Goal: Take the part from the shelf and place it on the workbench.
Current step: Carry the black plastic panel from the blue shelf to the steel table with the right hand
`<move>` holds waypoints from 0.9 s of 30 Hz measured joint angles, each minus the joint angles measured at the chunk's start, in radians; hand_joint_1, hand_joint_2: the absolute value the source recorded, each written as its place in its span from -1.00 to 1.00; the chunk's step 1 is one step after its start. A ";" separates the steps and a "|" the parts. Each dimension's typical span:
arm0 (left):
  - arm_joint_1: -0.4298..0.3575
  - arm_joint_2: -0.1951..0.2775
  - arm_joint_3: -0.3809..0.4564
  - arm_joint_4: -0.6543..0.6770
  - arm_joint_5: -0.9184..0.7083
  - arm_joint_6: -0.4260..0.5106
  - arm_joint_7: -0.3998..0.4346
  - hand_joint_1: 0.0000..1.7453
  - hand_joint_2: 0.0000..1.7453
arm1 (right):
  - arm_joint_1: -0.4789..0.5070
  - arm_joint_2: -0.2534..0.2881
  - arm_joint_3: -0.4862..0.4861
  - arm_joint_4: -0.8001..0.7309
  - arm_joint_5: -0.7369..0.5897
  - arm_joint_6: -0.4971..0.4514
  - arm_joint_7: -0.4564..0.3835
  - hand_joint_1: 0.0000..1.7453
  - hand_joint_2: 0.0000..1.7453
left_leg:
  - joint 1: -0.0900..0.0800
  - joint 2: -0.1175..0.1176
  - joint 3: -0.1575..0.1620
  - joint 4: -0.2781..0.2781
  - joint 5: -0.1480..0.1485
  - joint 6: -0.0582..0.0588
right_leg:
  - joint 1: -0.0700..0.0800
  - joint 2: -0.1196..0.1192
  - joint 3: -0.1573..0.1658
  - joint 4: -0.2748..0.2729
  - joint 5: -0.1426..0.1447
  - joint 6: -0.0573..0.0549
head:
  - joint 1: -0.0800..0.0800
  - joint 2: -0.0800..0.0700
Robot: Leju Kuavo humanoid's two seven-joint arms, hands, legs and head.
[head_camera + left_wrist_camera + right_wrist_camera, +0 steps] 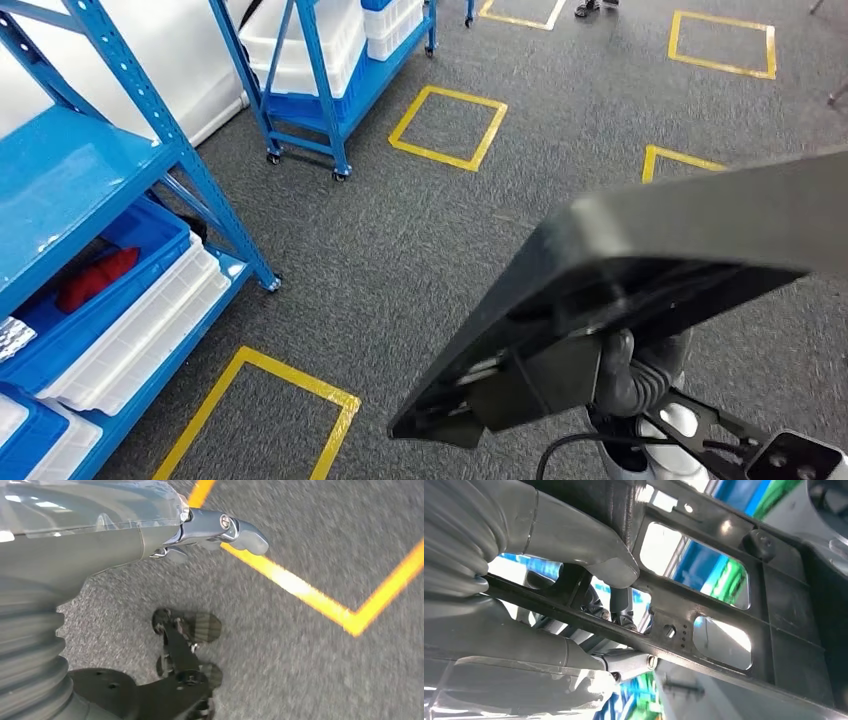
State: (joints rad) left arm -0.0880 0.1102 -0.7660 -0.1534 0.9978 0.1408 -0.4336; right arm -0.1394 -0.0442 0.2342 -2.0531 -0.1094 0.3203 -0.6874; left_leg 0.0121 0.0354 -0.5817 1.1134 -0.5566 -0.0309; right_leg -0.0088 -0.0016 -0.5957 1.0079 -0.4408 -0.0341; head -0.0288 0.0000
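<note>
Across the head view, grey carpet [560,130] is seen marked with yellow tape squares [447,127], with blue shelving [100,180] along the left holding blue bins [95,300] and white trays [140,335]. A big black part [640,270] is held up low on the right by the right hand [625,375], though most of that hand is hidden behind it and the part's far end is cut off at the frame edge.

Over in the left wrist view, blurry carpet and a yellow tape corner [320,602] are shown; the left hand [215,530] is seen with nothing in it, fingers loosely extended.

Up close in the right wrist view, the part's ribbed underside with cutouts [704,605] is gripped, the thumb [589,550] pressed on one side and fingers [621,612] wrapped behind a bar.
</note>
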 joint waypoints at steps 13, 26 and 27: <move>0.008 -0.010 -0.006 0.000 0.020 0.017 0.020 -1.00 1.00 | 0.003 -0.003 0.001 0.013 0.006 -0.008 0.000 1.00 1.00 | 0.006 -0.073 0.033 -0.110 0.088 0.032 | 0.001 0.096 -0.024 0.029 -0.006 0.037 | 0.000 0.000; 0.012 -0.016 0.000 0.000 0.072 0.041 0.040 -1.00 1.00 | -0.071 -0.011 0.001 0.040 -0.014 -0.029 0.007 1.00 1.00 | -0.011 0.053 0.041 -0.112 0.078 0.022 | 0.012 -0.055 -0.003 0.014 -0.018 0.023 | 0.000 0.000; 0.013 -0.016 0.000 0.000 0.077 0.044 0.046 -1.00 1.00 | -0.063 -0.012 0.001 0.035 -0.007 -0.038 0.004 1.00 1.00 | -0.009 0.059 0.042 -0.112 0.074 0.016 | 0.012 -0.045 -0.002 0.011 -0.016 0.017 | 0.000 0.000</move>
State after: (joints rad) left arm -0.0755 0.0943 -0.7656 -0.1534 1.0747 0.1847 -0.3878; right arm -0.2020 -0.0559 0.2355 -2.0178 -0.1166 0.2827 -0.6829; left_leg 0.0030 0.0942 -0.5398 1.0019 -0.4822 -0.0147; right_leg 0.0028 -0.0467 -0.5980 1.0191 -0.4572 -0.0166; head -0.0286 0.0000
